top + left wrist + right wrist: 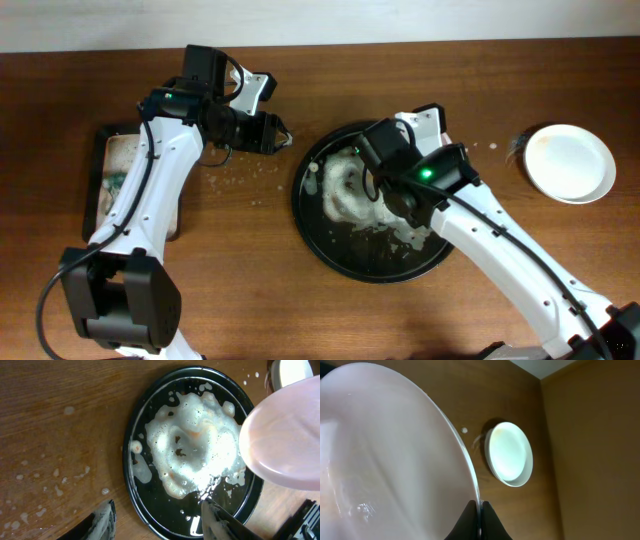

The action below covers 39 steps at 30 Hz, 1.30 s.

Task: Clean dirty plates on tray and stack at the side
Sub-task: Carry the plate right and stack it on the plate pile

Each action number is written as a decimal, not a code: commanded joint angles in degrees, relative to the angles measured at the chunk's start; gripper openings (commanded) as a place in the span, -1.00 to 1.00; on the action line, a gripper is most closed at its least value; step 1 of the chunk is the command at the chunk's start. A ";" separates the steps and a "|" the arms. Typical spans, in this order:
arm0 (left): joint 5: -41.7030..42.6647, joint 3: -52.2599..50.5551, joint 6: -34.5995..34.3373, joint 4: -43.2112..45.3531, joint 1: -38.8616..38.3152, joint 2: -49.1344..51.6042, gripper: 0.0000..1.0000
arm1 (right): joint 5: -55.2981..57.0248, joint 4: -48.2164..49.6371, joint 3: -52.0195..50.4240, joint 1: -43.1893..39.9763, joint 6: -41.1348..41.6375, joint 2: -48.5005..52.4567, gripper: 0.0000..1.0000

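- The right gripper (481,516) is clamped on the rim of one plate (385,450), its two fingers pinching the edge from either side.
- That gripped plate (285,435) hangs tilted above the right side of the round tray (318,232), clear of the tray's floor.
- A wide patch of white foam (192,445) with faint orange streaks covers the middle of the tray.
- The left gripper (280,133) hovers over the table (250,260) just left of the tray, jaws spread, nothing between them, and its fingertips (105,521) are smeared with foam.
- A second plate (570,162) sits flat on the table, well to the right of the tray.
- Small foam flecks (235,180) dot the wood near the left gripper.
- A rectangular tray (112,133) lies at the table's far left.
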 commanded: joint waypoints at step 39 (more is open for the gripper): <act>-8.52 1.18 -0.22 -1.31 -0.92 -15.47 0.06 | -83.10 10.93 6.16 -60.24 -9.07 -9.81 0.12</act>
